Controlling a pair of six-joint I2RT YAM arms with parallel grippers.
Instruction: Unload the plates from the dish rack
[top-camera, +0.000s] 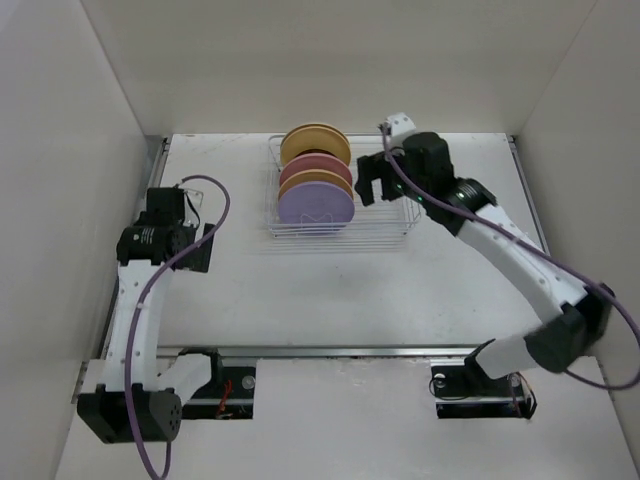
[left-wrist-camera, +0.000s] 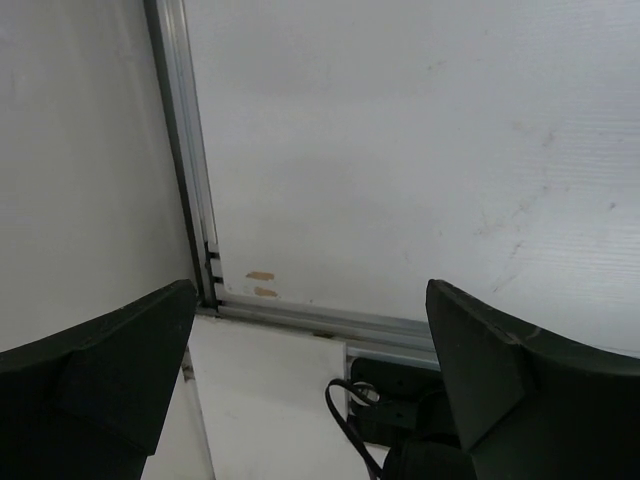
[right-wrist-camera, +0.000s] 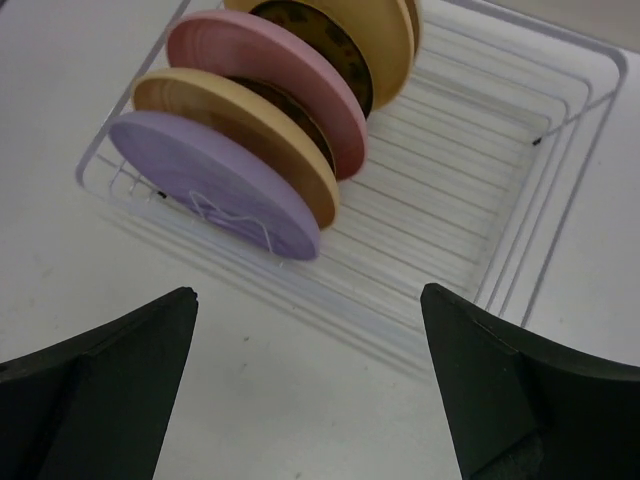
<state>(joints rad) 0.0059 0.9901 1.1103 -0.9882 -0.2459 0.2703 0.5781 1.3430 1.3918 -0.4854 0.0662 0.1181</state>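
The wire dish rack (top-camera: 385, 225) stands at the back middle of the table. Plates stand on edge in its left half: lavender (top-camera: 316, 210) in front, then tan, pink (top-camera: 315, 172) and yellow-tan (top-camera: 315, 143) at the back. The right wrist view shows the lavender plate (right-wrist-camera: 215, 185), a tan one (right-wrist-camera: 240, 130), the pink one (right-wrist-camera: 270, 80), a dark amber patterned one (right-wrist-camera: 315, 40) and the yellow-tan one (right-wrist-camera: 385, 40) in the rack (right-wrist-camera: 560, 150). My right gripper (top-camera: 374, 188) (right-wrist-camera: 310, 300) is open and empty above the rack's right half. My left gripper (top-camera: 200, 250) (left-wrist-camera: 310, 300) is open and empty at the left.
White walls enclose the table on the left, back and right. An aluminium rail (left-wrist-camera: 190, 150) runs along the table's left edge and another (top-camera: 330, 351) along the near edge. The left arm's base and a black cable (left-wrist-camera: 350, 420) lie below the left gripper.
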